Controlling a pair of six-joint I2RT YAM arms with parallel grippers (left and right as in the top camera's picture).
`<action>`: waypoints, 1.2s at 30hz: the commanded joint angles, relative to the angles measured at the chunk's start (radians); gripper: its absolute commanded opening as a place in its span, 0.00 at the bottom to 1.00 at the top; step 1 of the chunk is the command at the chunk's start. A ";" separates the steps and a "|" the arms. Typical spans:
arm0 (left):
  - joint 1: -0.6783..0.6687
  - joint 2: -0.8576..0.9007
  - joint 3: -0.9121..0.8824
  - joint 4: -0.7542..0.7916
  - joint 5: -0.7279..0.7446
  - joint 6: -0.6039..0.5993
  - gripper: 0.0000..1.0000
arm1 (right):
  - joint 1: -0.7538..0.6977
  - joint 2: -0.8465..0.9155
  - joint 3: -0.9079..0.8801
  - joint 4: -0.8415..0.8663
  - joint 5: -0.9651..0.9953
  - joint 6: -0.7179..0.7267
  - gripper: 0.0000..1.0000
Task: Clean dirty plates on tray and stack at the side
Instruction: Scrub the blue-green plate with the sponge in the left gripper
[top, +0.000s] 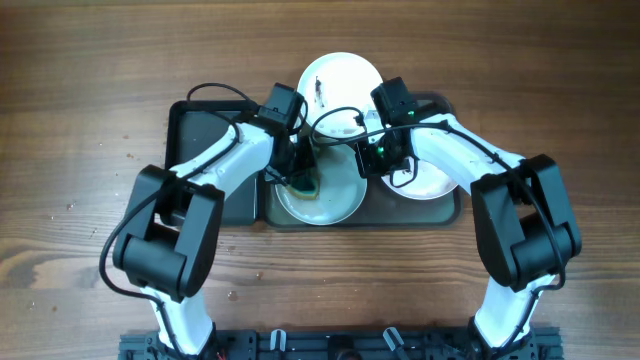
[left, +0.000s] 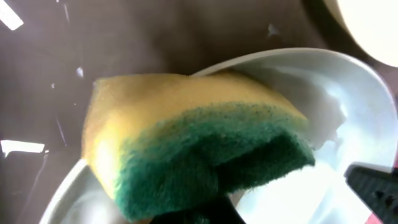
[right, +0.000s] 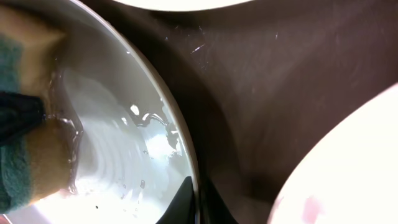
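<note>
Tray (top: 440, 215): large, dark-grey, rectangular, with rounded corners and a raised rim, on the brown wooden table (top: 80, 150) between the two arms.

Near plate (top: 335, 200): round, white, in the tray's left half. The right wrist view shows its surface wet, with a film of water and wipe streaks.

Left gripper (top: 300, 178): clenched on a sponge (left: 186, 137) of yellow foam with a green scouring face. The sponge is pressed onto the left part of the near plate.

Right gripper (right: 198, 202): closed, pinching the right rim of the near plate with one finger on each side of the rim.

Right plate (top: 430, 180): round, white, at the tray's right end, just beside the right gripper and partly under that arm. It is not touched by either gripper. The right wrist view shows a faint pinkish mark on it.

Far plate (top: 340, 72): round, white, at the tray's far edge and mostly beyond it, apart from both grippers. It has a small dark mark on its left part.

Black tray (top: 200, 125): smaller, against the tray's left side, partly under the left arm.
</note>
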 joint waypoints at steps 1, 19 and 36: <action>-0.088 0.117 -0.050 0.060 0.184 -0.042 0.04 | 0.030 0.011 -0.005 0.016 -0.160 0.014 0.04; -0.065 0.005 -0.037 0.084 0.263 0.000 0.04 | 0.030 0.011 -0.005 0.016 -0.163 0.014 0.04; -0.060 -0.196 -0.079 -0.082 -0.077 0.024 0.04 | 0.029 0.011 -0.005 0.024 -0.134 0.052 0.04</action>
